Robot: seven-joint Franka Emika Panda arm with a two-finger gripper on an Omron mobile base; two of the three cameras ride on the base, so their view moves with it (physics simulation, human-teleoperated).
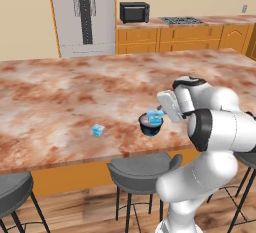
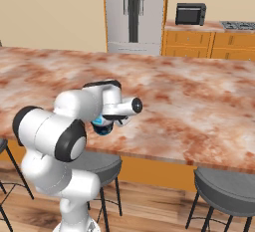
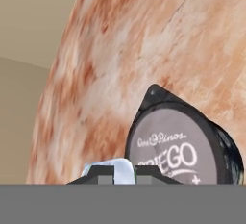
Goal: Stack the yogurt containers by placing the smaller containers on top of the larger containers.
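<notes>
Listing the task's pieces as they stand on the marble-patterned table.

Item 1: small light-blue cup, squarish, white top. Held in the end effector, whose fingers are nearly together, clamped on the cup. It sits right over, or on, the top of the dark cup; whether it touches cannot be told. In the hand view a pale corner of it shows between the fingertips, beside the grey lid. Judged very light, thin-walled and a little springy: a hard squeeze could dent it, a slack one could let it slip. Best taken across two flat opposite sides, below the rim.

Item 2: dark round cup, tapered, with a greyish printed lid. It stands near the table's front edge, partly behind the arm in the right base view. Judged heavier and steadier than the blue ones, but narrow at the foot, so a sideways push could tip or slide it. The lid looks flat and smooth, and a cup set off-centre may slide off.

Item 3: second small light-blue cup. It stands alone on the table, well apart from the dark cup toward the arm's left, untouched. Same handling as item 1.
</notes>
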